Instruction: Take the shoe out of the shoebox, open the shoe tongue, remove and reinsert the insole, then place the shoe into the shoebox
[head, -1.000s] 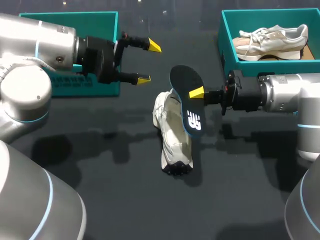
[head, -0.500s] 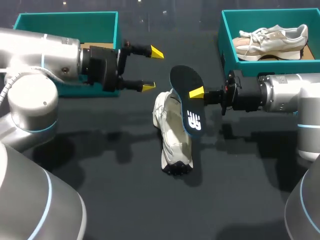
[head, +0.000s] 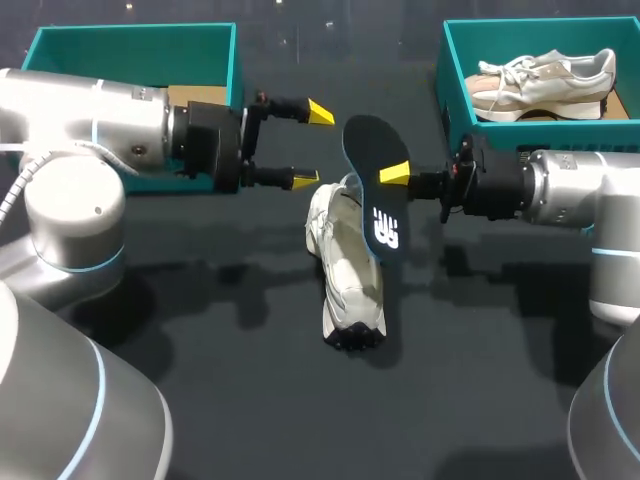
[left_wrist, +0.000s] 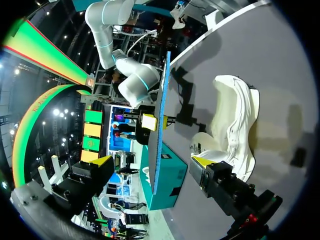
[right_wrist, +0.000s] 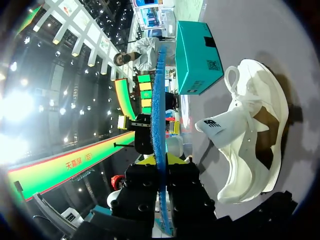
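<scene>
Right hand (head: 392, 176): clamped on the insole (head: 378, 205), held edge-up above the shoe (head: 345, 280).
Left hand (head: 312, 146): spread apart, beside the insole.
Shoe: laid on the counter (head: 200, 330).
Risk: insole may be knocked loose if bumped by the left hand.

Looks out past wide-spread left gripper (left_wrist: 152, 160) at insole (left_wrist: 160, 100), edge-on and upright, pinched by right gripper (left_wrist: 156, 121). Finds white shoe (left_wrist: 232, 125) just beside it, lying on table (left_wrist: 285, 70). Catches teal box (left_wrist: 172, 175) behind insole.
</scene>
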